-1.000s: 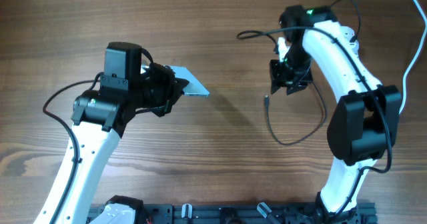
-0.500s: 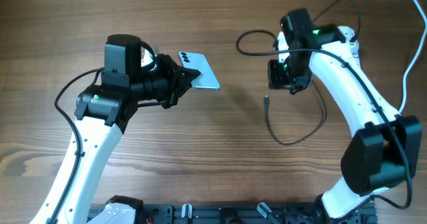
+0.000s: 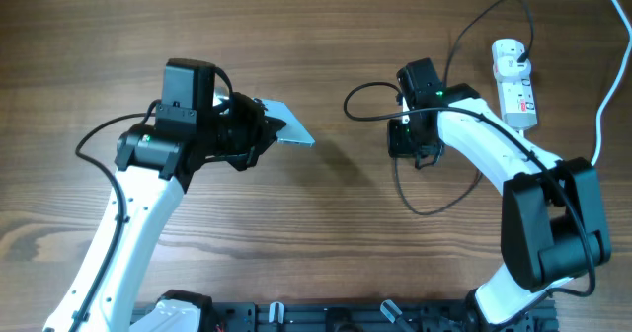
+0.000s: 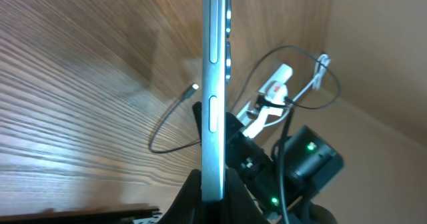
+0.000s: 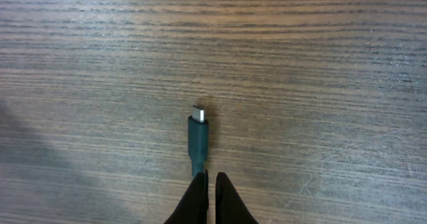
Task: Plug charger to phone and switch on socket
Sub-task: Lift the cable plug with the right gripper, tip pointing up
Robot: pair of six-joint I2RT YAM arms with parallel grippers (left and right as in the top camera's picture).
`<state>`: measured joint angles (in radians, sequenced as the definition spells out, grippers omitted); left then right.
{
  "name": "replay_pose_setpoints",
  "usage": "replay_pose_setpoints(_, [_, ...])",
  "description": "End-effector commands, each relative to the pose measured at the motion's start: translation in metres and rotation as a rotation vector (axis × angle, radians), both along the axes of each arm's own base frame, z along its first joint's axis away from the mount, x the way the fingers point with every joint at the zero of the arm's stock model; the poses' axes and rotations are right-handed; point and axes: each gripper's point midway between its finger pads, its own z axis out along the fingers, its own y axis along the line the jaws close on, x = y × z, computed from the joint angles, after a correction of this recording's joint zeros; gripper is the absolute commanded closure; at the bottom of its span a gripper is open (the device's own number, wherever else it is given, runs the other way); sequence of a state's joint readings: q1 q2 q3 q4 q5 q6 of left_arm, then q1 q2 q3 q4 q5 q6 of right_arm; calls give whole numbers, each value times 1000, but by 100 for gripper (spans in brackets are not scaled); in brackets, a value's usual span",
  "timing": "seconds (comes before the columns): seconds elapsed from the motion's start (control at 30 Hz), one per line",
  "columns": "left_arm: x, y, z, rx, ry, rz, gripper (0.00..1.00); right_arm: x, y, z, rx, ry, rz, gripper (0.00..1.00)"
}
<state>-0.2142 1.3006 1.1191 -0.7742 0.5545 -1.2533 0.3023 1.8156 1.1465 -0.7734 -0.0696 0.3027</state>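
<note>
No readable text or numbers, red markings on the socket too small to make out

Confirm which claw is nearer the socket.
Right. The right claw, just above the charger, sits near the socket; the left claw, holding the phone, is much farther off.

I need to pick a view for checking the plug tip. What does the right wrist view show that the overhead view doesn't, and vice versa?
Right wrist only: the bare metal tip of the charger, close up. Overhead only: the phone in the left gripper, and the socket. Both: the right gripper shut just above the charger, and the wooden table.
</note>
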Motion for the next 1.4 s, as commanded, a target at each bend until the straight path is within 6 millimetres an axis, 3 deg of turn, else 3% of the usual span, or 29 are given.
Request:
replay_pose_setpoints(0.0, [3, 0, -4, 30, -38, -69, 96, -3, -1, -7, -2, 0, -13, 93])
replay_pose_setpoints(0.1, [3, 0, -8, 35, -25, -67, 96, -8, -1, -13, 2, 12, -37, 85])
replay_pose_setpoints(0.13, [3, 0, -8, 35, -24, -67, 96, -6, -1, -13, 5, 3, -37, 78])
replay_pose_setpoints(0.2, [2, -1, -9, 36, -21, -72, 96, -2, 1, -13, 11, -13, -38, 76])
replay_pose_setpoints(0.4, [-3, -8, -11, 55, -21, -92, 96, -1, 4, -13, 31, -12, -61, 87])
replay_pose_setpoints(0.6, [-3, -8, -11, 56, -18, -92, 96, 0, 7, -26, 60, -44, -86, 87])
replay_pose_setpoints(0.67, [-3, -8, -11, 56, -18, -92, 96, -1, 7, -27, 66, -44, -85, 96])
replay_pose_setpoints(0.87, [-3, -7, -11, 56, -17, -93, 96, -3, 24, -24, 156, -35, -7, 96])
replay_pose_setpoints(0.9, [-4, -7, -12, 57, -14, -92, 96, -4, 24, -24, 155, -31, -11, 93])
replay_pose_setpoints(0.97, [-5, -7, -12, 58, -8, -93, 96, -4, 24, -24, 155, -32, -11, 77])
replay_pose_setpoints(1.03, [-5, -7, -12, 58, -7, -93, 96, -6, 24, -26, 153, -25, -12, 68])
replay_pose_setpoints(1.1, [-5, -7, -12, 58, -8, -93, 96, -12, 22, -29, 148, -9, -14, 66])
replay_pose_setpoints(1.13, [-5, -7, -12, 58, -7, -93, 96, -16, 20, -32, 145, 4, -18, 67])
replay_pose_setpoints(1.23, [-5, -7, -12, 58, -7, -93, 96, -28, 17, -40, 137, 38, -44, 91])
replay_pose_setpoints(1.33, [-5, -7, -12, 58, -7, -93, 96, -29, 16, -41, 135, 43, -43, 92])
replay_pose_setpoints(1.37, [-5, -7, -12, 58, -7, -93, 96, -29, 16, -41, 135, 43, -44, 88])
